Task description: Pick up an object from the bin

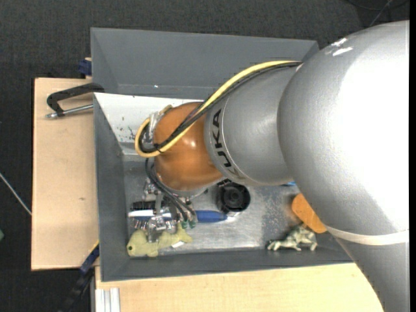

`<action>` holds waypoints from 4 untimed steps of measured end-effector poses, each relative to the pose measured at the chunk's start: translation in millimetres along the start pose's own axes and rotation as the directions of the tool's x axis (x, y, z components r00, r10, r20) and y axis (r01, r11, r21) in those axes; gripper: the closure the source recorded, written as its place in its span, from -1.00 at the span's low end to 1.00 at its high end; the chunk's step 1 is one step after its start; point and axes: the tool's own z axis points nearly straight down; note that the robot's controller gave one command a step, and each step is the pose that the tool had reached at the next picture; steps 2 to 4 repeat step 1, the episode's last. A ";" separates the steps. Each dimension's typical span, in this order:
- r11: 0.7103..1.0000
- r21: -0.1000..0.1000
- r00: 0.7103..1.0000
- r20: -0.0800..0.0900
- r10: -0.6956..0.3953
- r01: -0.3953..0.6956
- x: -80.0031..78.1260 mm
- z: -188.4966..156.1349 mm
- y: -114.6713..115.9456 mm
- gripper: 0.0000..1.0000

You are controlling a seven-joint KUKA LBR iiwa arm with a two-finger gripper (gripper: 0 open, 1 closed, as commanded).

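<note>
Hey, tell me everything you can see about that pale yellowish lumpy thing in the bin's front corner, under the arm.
The pale yellowish thing is small, lumpy and elongated, and looks like soft rubber or plastic. It may be a toy figure, but I cannot tell. It lies flat on the floor of the bin along the near wall, with a rounded lump at its left end in the picture and a thinner part reaching right. The claw sits right beside it, and whether they touch cannot be told.

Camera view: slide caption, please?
Gripper down in the lower-left corner of the grey bin, next to a pale yellow toy figure.
</note>
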 end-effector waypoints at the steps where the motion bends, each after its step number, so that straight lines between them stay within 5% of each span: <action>1: 1.000 0.003 1.000 0.000 -0.009 0.009 -12.5 -136.3 -27.5 1.00; 4: 1.000 0.003 1.000 0.000 -0.009 0.009 -12.5 -136.3 -27.5 1.00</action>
